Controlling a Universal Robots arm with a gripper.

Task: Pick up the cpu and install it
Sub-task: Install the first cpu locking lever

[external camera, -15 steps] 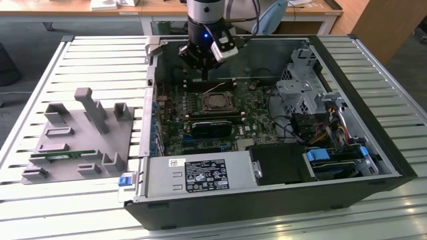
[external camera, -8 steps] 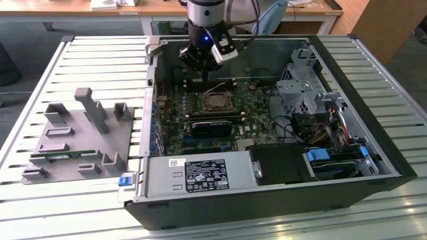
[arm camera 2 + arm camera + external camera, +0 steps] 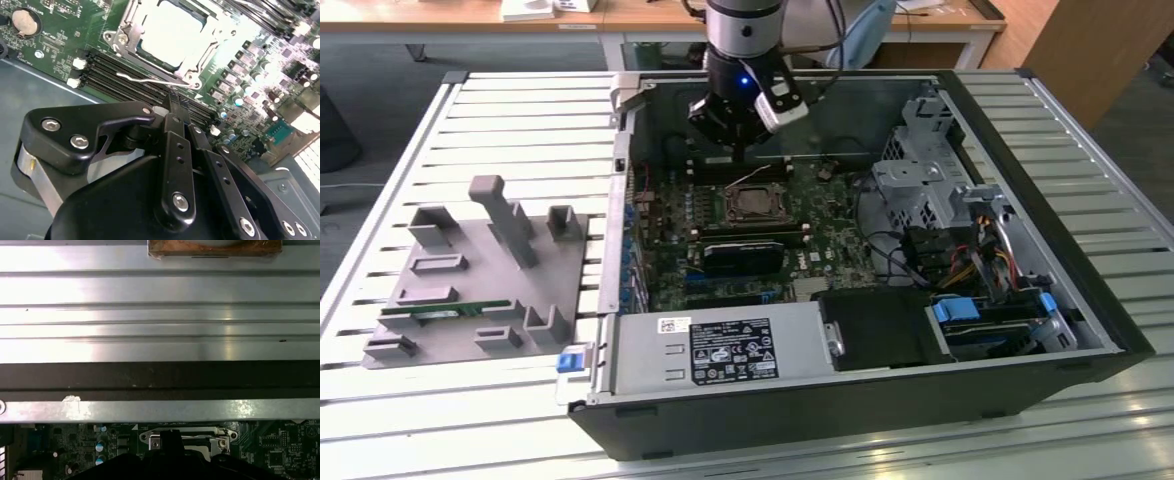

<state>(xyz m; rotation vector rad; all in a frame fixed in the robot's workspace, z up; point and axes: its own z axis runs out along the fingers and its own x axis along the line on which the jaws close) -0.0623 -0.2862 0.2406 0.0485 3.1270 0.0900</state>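
From my console: end effector (image 3: 172,107) hangs low inside the open computer case (image 3: 1014,330), fingers (image 3: 176,150) pressed together on nothing I can make out. Just beyond the tips, in the second wrist view, the cpu (image 3: 170,30) lies flat in its socket (image 3: 122,42) on the motherboard (image 3: 60,45). Seating looks done (my judgement); the retention lever (image 3: 150,79) appears unlatched, so locking seems left. Farther off, the grey fixture tray (image 3: 467,280) sits on the slatted tabletop (image 3: 520,110).

Open case (image 3: 1067,300), grey fixture (image 3: 480,280) beside (holding maybe memory stick).
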